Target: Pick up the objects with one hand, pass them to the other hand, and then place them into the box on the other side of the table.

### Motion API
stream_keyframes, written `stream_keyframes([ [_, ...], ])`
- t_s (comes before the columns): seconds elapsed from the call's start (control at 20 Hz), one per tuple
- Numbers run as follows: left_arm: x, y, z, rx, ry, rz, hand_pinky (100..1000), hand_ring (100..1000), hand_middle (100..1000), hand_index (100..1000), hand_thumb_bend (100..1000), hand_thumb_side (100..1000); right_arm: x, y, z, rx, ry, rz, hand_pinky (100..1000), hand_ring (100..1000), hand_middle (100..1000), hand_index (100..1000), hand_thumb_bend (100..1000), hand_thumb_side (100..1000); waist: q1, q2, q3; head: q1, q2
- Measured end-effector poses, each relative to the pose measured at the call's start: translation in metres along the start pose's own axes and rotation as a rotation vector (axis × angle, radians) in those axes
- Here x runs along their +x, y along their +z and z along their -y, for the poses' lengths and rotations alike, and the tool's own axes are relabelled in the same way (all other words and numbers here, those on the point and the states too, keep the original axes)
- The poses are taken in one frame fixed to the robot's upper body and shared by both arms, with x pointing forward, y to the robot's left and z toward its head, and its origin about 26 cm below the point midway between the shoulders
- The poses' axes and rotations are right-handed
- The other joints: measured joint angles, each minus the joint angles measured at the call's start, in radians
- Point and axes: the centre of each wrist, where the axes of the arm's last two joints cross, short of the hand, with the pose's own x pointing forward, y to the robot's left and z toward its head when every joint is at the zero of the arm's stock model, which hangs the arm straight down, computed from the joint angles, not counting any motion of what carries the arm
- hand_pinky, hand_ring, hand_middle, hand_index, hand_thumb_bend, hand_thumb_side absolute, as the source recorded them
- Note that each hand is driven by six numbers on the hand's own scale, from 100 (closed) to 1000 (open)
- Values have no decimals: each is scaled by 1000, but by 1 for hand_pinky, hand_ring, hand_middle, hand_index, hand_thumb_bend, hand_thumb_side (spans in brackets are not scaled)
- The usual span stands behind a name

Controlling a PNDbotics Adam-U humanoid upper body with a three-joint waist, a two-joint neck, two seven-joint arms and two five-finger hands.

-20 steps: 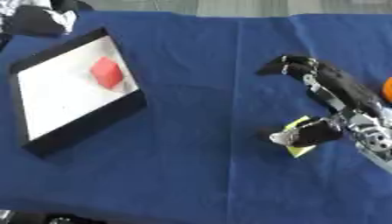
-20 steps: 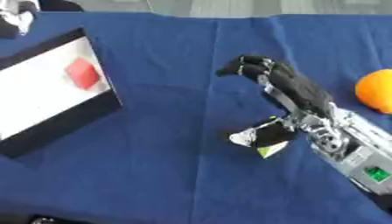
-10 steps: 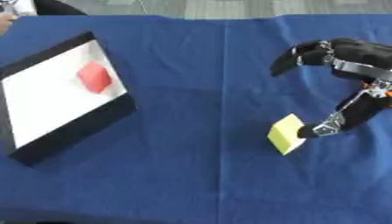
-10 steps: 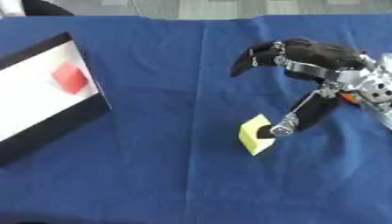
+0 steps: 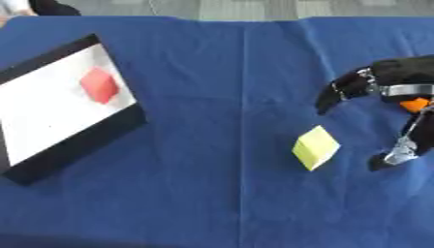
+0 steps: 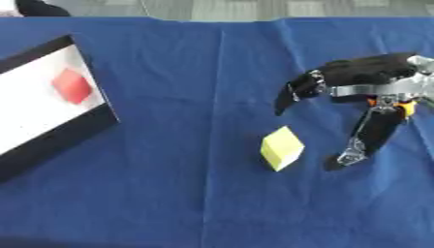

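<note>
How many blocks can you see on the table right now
2. A red block lies inside the black-walled box at the left. A yellow block sits on the blue cloth near the middle, beside the right hand but apart from it. Others may be hidden behind that hand.

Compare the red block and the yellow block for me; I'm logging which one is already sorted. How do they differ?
The red block lies inside the box at the table's left; the yellow block sits on the blue cloth, outside it. The red block is far from the right hand; the yellow block lies beside it, untouched. Both look like small cubes.
</note>
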Motion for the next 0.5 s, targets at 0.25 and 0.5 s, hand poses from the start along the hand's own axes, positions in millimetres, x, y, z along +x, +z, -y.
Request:
stream_keyframes([
  [0.25,0,0,1,-1,-9,-6,846,737,684,780,100,528,4,-12,-8,12,30,-40,928,850,805,843,606,161,0,0,0,0,0],
  [0.5,-2,-2,3,-12,-24,-19,848,740,688,780,100,532,9,-24,-14,46,77,-73,939,854,805,842,592,155,0,-5,-1,1,0],
])
